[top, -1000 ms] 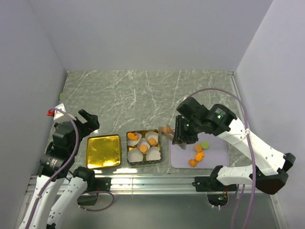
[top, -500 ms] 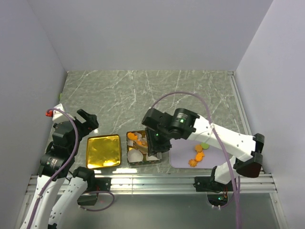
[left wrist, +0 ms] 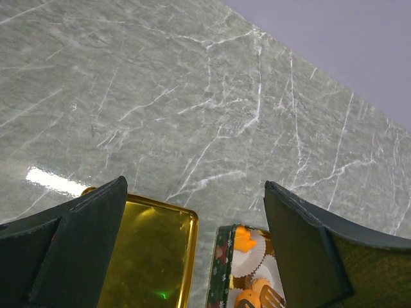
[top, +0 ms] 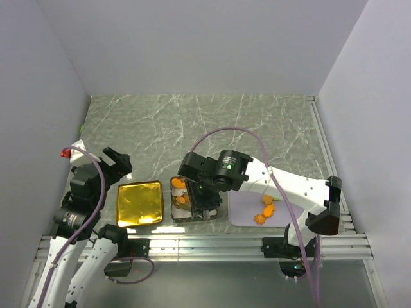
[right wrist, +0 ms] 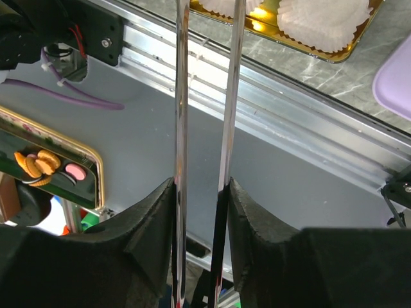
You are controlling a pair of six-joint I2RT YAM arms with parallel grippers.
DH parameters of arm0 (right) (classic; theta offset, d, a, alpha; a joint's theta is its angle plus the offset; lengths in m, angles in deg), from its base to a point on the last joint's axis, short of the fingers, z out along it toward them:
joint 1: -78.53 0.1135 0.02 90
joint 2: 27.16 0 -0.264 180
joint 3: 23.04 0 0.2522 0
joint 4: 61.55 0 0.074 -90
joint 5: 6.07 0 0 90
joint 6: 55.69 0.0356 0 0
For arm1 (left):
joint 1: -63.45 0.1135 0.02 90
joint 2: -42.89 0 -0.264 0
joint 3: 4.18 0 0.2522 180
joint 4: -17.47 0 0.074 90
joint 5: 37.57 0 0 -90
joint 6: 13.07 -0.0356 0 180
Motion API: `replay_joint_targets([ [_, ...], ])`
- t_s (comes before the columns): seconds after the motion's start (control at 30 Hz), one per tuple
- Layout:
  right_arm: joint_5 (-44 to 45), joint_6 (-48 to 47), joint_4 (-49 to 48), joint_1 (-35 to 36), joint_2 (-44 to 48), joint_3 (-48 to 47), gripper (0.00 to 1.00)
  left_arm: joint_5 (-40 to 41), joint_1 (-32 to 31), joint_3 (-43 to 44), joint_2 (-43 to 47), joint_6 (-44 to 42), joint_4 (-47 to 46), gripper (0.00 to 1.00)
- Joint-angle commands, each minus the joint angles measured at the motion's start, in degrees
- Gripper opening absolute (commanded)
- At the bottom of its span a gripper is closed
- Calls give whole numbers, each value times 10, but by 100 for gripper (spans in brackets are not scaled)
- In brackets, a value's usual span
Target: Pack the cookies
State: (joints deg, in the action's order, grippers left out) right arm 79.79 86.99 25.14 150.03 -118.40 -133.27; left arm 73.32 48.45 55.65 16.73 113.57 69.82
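Note:
Three orange cookies point(top: 267, 208) lie on the lilac tray point(top: 244, 215). More cookies point(top: 180, 184) sit in white paper cups inside the open tin point(top: 173, 217). My right gripper point(top: 200, 197) hangs over the tin, shut on metal tongs point(right wrist: 205, 115). In the left wrist view the tong tips point(left wrist: 275, 297) sit at an orange cookie point(left wrist: 247, 299) in the tin, next to another cookie point(left wrist: 243, 239) in a cup. My left gripper point(left wrist: 192, 231) is open and empty, above the gold lid point(left wrist: 148, 256).
The gold lid point(top: 139, 203) lies flat to the left of the tin. Empty paper cups point(right wrist: 321, 22) fill the tin's near end. The aluminium rail point(top: 212, 244) runs along the table's front edge. Grey walls close in the left, back and right.
My right arm has swung left from the lilac tray to above the tin, with the tongs and an orange cookie in them. The left arm has stayed put.

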Motion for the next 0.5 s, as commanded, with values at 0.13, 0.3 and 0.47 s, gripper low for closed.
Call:
replay_joint_targets([
  [0.13, 4, 8, -9, 12, 9, -6, 45, 0, 7, -3, 7, -3, -23, 93],
  [0.3, 9, 8, -9, 14, 11, -1, 48, 2, 7, -3, 7, -2, -22, 93],
  [0.47, 18, 10, -2, 12, 17, -1, 49, 5, 7, -2, 8, 0, -20, 93],
])
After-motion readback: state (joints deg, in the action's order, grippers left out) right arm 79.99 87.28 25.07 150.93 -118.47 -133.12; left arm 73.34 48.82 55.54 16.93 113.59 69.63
